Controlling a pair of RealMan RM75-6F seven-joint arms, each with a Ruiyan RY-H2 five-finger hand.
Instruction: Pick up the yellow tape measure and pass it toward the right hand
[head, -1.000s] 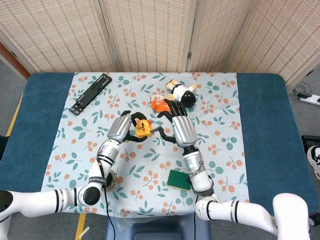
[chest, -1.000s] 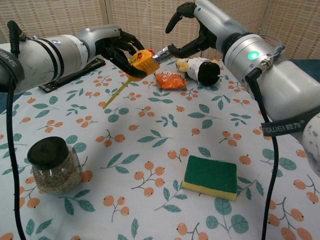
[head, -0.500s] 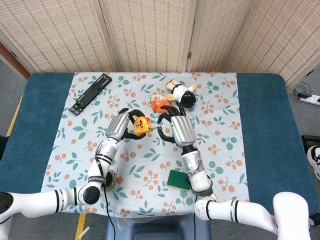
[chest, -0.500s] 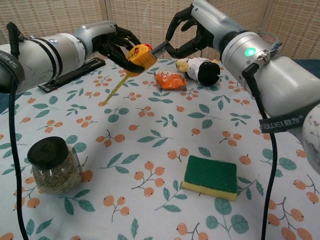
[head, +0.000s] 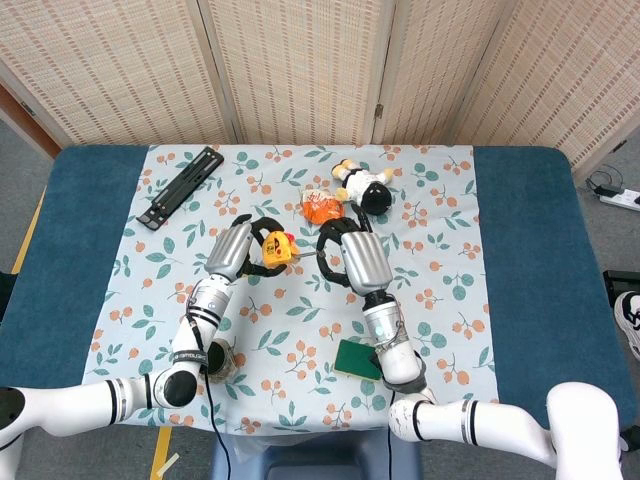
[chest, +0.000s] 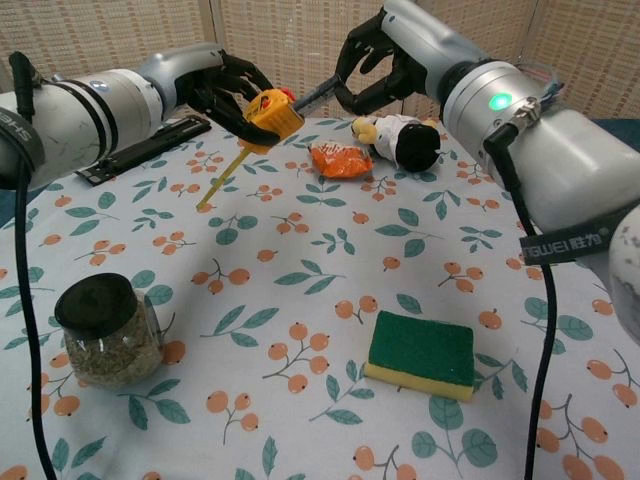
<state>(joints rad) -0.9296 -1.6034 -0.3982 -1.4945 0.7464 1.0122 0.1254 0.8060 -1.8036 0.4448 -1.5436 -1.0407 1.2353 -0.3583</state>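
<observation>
My left hand (chest: 225, 88) grips the yellow tape measure (chest: 268, 109), strap dangling; my right hand (chest: 375, 68) pinches its blade (chest: 312, 96).

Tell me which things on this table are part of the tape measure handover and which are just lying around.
Part of the job:
yellow tape measure, held off the table
left hand, gripping it
right hand, fingers closed around the strip pulled out of it

Just lying about:
green sponge
jar
orange packet
plush toy
black bar
</observation>
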